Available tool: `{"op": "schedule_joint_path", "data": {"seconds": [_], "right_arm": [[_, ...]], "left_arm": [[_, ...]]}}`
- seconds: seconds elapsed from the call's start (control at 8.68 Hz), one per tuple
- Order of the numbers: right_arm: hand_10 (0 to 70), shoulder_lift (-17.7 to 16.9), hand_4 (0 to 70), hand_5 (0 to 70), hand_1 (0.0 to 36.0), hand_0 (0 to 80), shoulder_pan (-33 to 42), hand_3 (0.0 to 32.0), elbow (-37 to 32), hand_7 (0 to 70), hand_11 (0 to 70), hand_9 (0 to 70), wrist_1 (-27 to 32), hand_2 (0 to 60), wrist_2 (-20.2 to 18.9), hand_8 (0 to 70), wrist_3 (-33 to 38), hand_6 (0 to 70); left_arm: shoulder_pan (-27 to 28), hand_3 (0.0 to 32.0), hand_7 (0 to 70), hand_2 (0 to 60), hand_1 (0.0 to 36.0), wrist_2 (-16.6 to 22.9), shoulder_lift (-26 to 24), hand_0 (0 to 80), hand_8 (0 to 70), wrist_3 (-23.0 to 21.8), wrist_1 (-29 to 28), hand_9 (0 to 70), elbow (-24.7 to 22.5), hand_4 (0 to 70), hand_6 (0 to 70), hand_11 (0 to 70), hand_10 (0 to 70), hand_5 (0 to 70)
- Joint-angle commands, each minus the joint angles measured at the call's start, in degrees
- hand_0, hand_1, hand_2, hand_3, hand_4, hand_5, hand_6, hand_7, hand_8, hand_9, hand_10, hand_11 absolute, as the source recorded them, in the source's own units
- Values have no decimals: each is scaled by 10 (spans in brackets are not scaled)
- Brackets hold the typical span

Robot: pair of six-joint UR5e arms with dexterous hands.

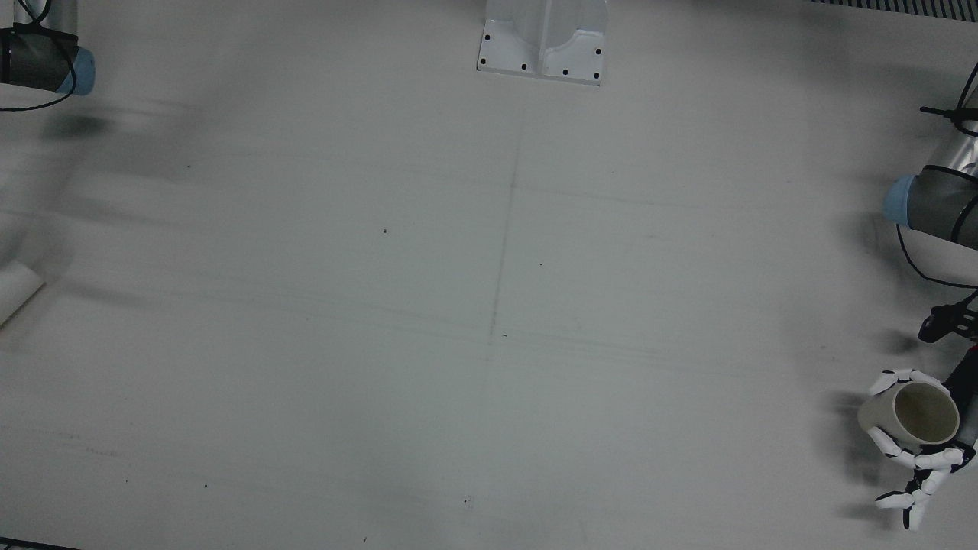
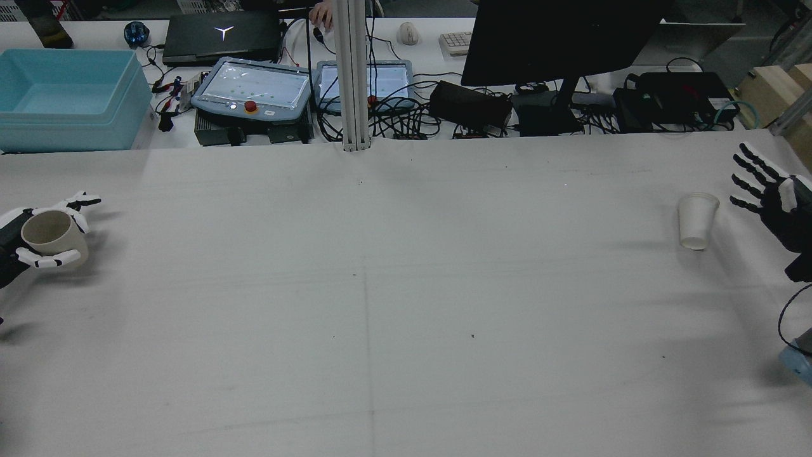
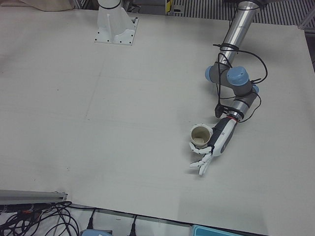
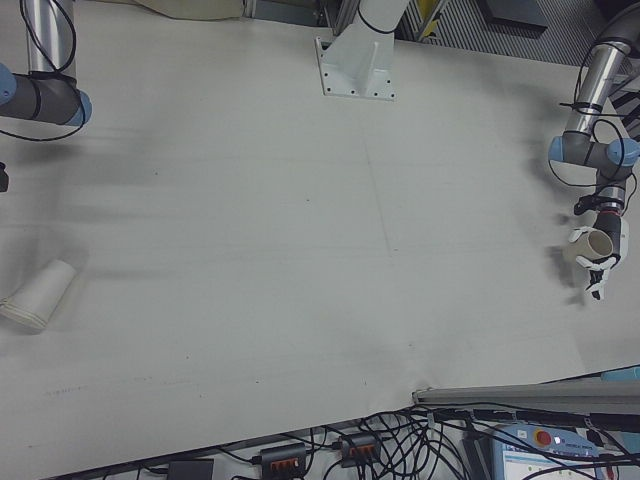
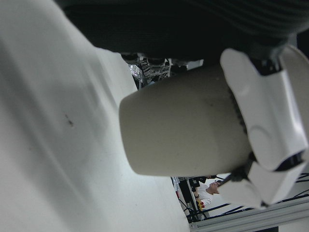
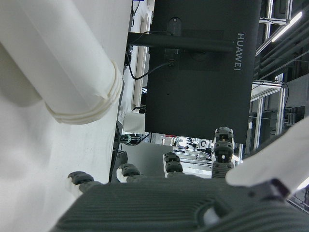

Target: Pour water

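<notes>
My left hand (image 2: 47,259), with white fingers, is shut around a beige cup (image 2: 52,236) at the table's far left edge in the rear view. The cup (image 1: 913,416) sits near the right edge in the front view, its mouth showing and its inside looking empty. Its wall (image 5: 178,135) fills the left hand view under a white finger (image 5: 265,111). A white paper cup (image 2: 696,221) lies on its side on the table at the far right of the rear view. My black right hand (image 2: 771,197) hangs open just to the right of it, fingers spread, not touching.
A white mounting base (image 1: 542,46) is bolted to the table at mid-back. Beyond the far edge are a blue bin (image 2: 66,98), control tablets (image 2: 254,86), a black monitor (image 2: 558,38) and cables. A metal post (image 2: 352,76) rises at that edge.
</notes>
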Motion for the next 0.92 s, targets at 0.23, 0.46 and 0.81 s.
{"op": "schedule_joint_path", "data": {"seconds": [0.23, 0.46, 0.81], "right_arm": [[0, -2, 210, 11, 0, 263, 5, 320, 5, 76, 0, 1, 1, 0, 0, 32, 3, 41], [0, -4, 239, 12, 0, 282, 5, 320, 5, 71, 0, 0, 1, 0, -1, 29, 4, 39], [0, -27, 249, 11, 0, 295, 5, 320, 28, 68, 0, 0, 1, 0, -1, 24, 4, 37]], "left_arm": [[0, 0, 83, 216, 74, 1, 6, 322, 0, 38, -13, 2, 6, 268, 1, 0, 0, 75], [0, 0, 38, 148, 46, 1, 6, 243, 0, 38, -15, 0, 5, 233, 0, 0, 0, 0], [0, 0, 39, 132, 41, 0, 6, 243, 0, 37, -16, 0, 4, 224, 0, 0, 0, 0]]}}
